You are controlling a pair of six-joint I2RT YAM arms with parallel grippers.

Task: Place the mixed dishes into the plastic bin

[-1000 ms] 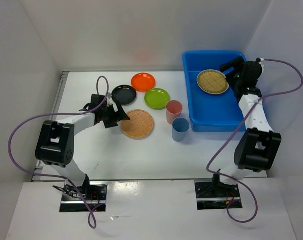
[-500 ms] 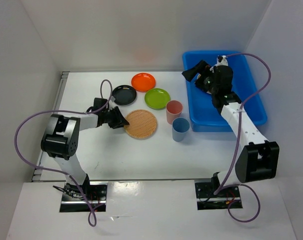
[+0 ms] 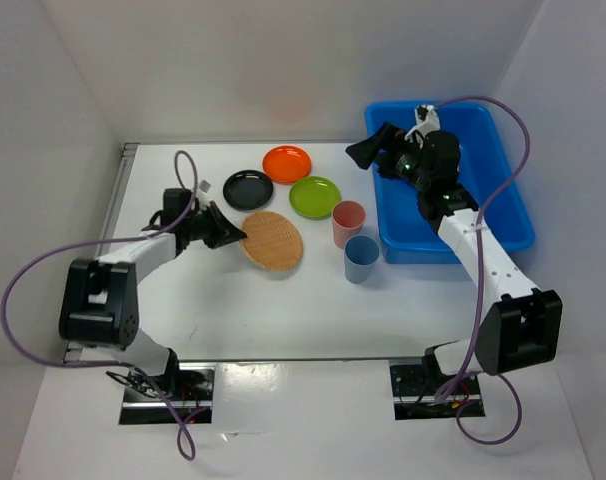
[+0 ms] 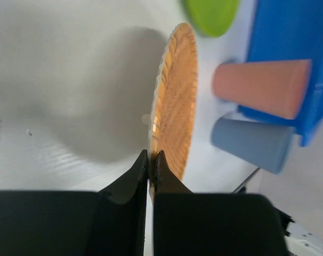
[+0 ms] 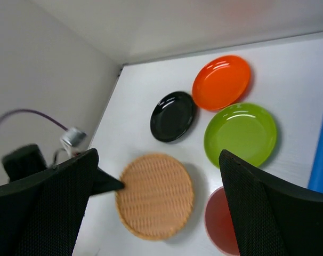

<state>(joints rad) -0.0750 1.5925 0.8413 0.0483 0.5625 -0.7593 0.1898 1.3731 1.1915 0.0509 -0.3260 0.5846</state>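
Woven bamboo tray (image 3: pixel 274 241), round and tan, tilts with rim pinched in left tool (image 4: pixel 151 156); right tool (image 3: pixel 363 152) spread.

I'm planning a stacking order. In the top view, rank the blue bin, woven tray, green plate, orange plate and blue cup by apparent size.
1. blue bin
2. woven tray, tilted up
3. green plate and orange plate, too alike to rank
4. blue cup

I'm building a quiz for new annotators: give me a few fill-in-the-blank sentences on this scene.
The woven tray is pinched at its rim by the ____ gripper.
The right gripper stands ____.
Beside the pink cup stands a ____ cup.
The plate farthest back is ____.
Missing: left; open; blue; orange.
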